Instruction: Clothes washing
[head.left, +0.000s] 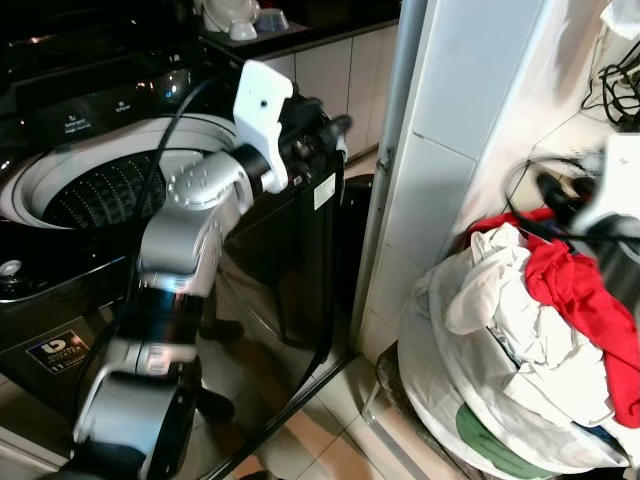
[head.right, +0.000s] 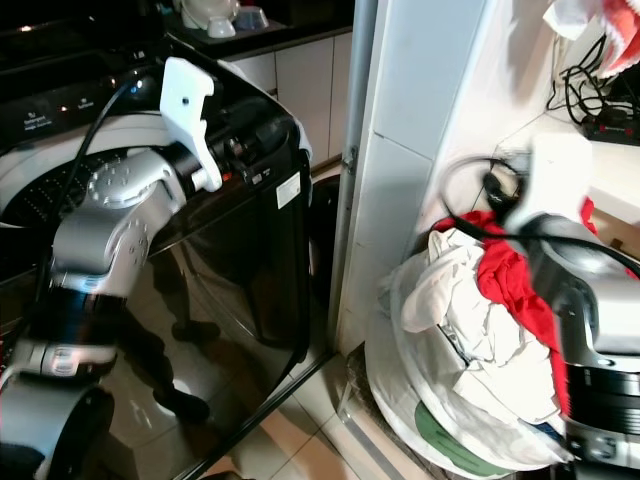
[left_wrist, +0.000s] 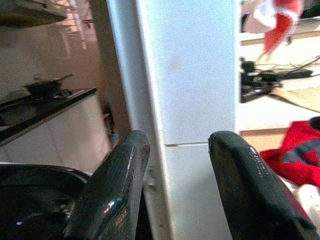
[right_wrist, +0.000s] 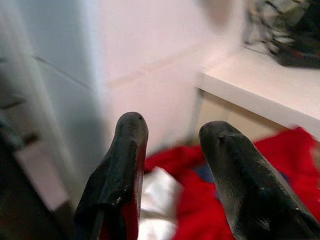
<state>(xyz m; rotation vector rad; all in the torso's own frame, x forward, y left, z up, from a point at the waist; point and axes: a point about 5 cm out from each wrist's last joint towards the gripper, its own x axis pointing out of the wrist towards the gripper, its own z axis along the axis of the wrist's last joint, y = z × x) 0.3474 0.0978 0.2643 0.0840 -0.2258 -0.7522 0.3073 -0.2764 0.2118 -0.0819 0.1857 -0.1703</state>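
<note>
Both grippers' jaws stand apart, empty; white laundry bag (head.left: 470, 400) holds white and red clothes (head.left: 575, 290).

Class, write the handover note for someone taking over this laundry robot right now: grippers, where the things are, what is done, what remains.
Left gripper: open, empty, raised at the washing machine's right edge.
Right gripper: open, empty, above the laundry pile.
The red garment and white clothes sit in the white bag on the floor by the tiled pillar.
Drum is open; no clothes visible inside.
Left to do: pick clothes and load the drum.
</note>
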